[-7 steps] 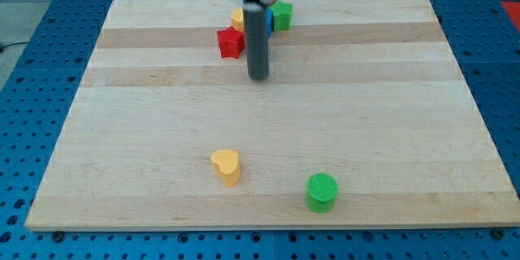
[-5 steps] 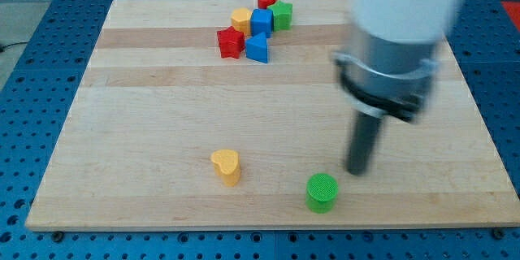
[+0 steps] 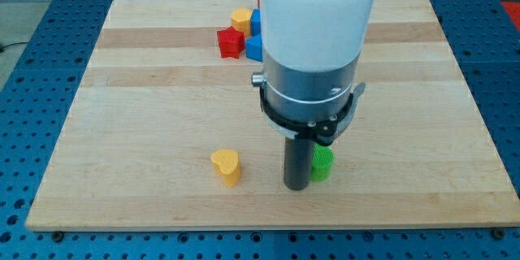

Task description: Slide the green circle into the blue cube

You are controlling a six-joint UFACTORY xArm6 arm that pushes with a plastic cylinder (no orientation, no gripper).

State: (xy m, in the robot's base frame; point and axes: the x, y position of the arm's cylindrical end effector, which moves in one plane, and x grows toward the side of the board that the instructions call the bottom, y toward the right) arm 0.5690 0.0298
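While the arm's bulky housing is covering much of the board's middle, we are recording the green circle (image 3: 322, 163) near the bottom edge of the wooden board (image 3: 122, 130), a little right of centre, partly hidden behind the rod. My tip (image 3: 296, 186) is standing on the board just at the circle's left side, seemingly touching it, though we cannot tell whether contact is made; the rod carries nothing, being a bare pusher with no way to clasp. The blue cube (image 3: 255, 23) is showing only as a sliver at the top edge, left of the housing, among a yellow block (image 3: 240, 19), a red block (image 3: 231, 42) and a second blue block (image 3: 253, 47). A yellow heart (image 3: 227, 166) is lying well apart, to the left of the tip. We are judging the circle to be light, rigid plastic, sliding easily on the smooth wood and, being round, apt to roll off the rod unless pushed through its centre. The proper place to bear on it is its bottom-edge side, so the push heads for the top edge.
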